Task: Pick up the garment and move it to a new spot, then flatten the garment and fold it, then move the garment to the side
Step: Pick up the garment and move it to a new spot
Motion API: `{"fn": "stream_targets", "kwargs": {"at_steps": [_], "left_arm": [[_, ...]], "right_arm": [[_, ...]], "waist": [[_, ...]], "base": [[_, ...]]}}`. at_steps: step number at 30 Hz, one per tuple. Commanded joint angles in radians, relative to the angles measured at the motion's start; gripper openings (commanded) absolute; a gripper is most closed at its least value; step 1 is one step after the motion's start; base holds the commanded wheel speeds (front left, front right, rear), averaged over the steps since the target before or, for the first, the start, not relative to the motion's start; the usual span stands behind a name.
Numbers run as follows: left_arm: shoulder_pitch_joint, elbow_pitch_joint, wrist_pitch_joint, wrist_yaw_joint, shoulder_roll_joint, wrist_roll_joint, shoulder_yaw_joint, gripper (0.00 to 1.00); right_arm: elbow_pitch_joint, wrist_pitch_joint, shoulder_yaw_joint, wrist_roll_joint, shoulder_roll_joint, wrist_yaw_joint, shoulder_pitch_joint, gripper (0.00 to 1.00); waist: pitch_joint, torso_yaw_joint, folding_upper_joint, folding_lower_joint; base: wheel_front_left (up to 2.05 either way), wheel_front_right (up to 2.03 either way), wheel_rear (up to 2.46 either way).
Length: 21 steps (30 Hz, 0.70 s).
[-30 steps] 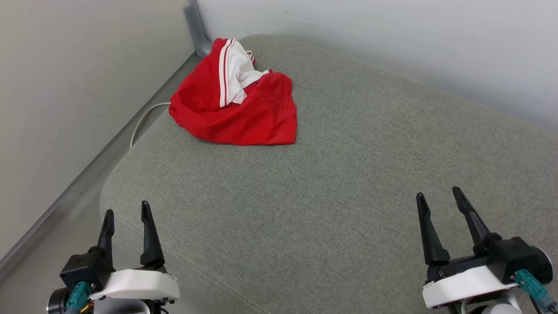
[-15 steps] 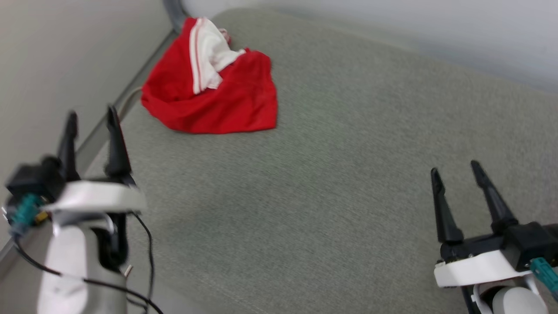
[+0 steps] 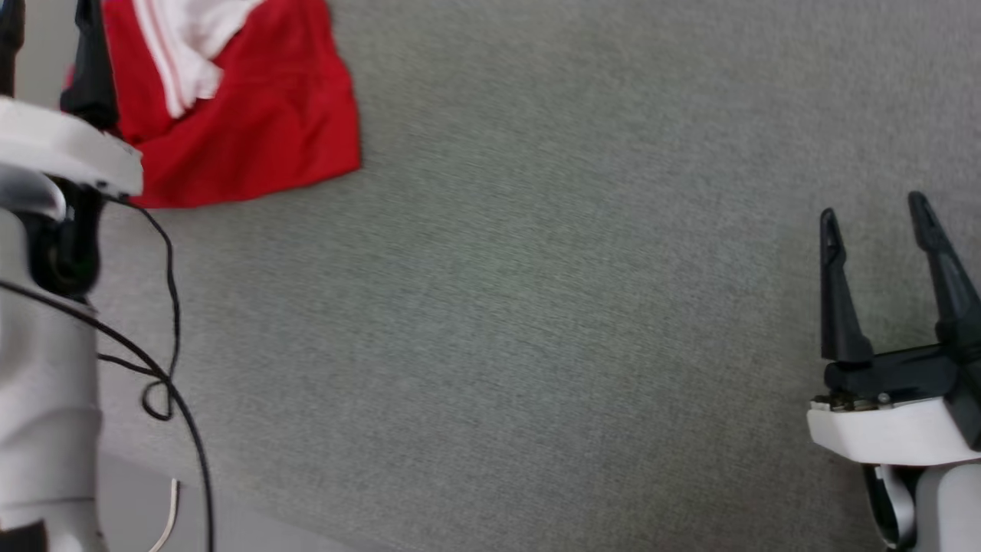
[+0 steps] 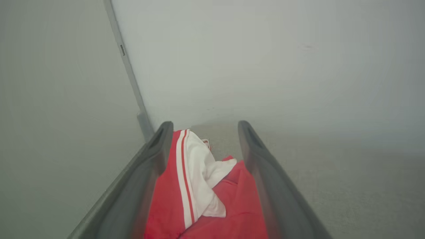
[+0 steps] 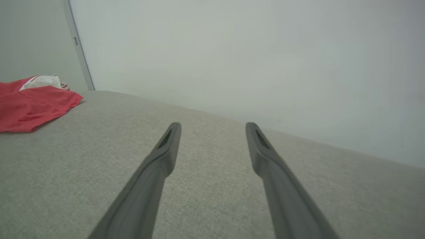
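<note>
One garment [image 3: 253,115] noted: red, with a white sleeve and striped trim, crumpled at the far left of one grey cushion [image 3: 536,307], by the wall corner. Two grippers counted. Left gripper [image 4: 204,124] is held spread and empty, aimed at the garment, which is framed between its fingers. Right gripper [image 3: 874,207] is held spread and empty over bare cushion — well apart from the garment
</note>
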Motion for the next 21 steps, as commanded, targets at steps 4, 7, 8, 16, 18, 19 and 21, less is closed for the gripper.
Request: {"fn": "stream_targets", "kwargs": {"at_steps": [4,7,8,16,18,19,21], "left_arm": [[-0.077,0.054,0.178,0.000,0.094,-0.134,-0.086,1.00],[-0.101,0.072,0.288,0.000,0.132,-0.204,-0.125,1.00],[-0.123,0.082,0.399,0.000,0.167,-0.264,-0.158,1.00],[-0.170,0.135,0.725,-0.001,0.261,-0.408,-0.226,1.00],[-0.178,0.150,0.769,-0.001,0.282,-0.409,-0.249,1.00],[-0.177,0.161,0.791,-0.001,0.288,-0.408,-0.266,1.00],[-0.171,0.181,0.834,-0.001,0.289,-0.415,-0.300,1.00]], "right_arm": [[-0.035,-0.002,-0.023,-0.009,0.000,-0.001,-0.026,1.00],[-0.047,-0.002,-0.029,-0.011,0.000,-0.001,-0.033,1.00],[-0.058,-0.002,-0.031,-0.012,0.000,-0.001,-0.039,1.00],[-0.070,-0.002,-0.039,-0.008,0.000,-0.001,-0.053,1.00],[-0.071,-0.002,-0.043,-0.006,0.000,-0.001,-0.057,1.00],[-0.073,-0.002,-0.043,-0.005,0.000,-0.001,-0.060,1.00],[-0.074,-0.002,-0.047,-0.006,0.000,-0.001,-0.060,1.00]], "waist": [[0.097,-0.073,0.0000,-0.0002],[0.117,-0.085,0.0000,-0.0002],[0.136,-0.096,0.0000,-0.0002],[0.189,-0.130,0.0000,-0.0002],[0.202,-0.137,0.0000,-0.0002],[0.209,-0.141,0.0000,-0.0002],[0.218,-0.145,0.0000,-0.0002]], "base": [[0.00,0.00,0.00],[0.00,0.00,0.00],[0.00,0.00,0.00],[0.00,0.00,0.00],[0.00,0.00,0.00],[0.00,0.00,0.00],[0.00,0.00,0.00]]}}
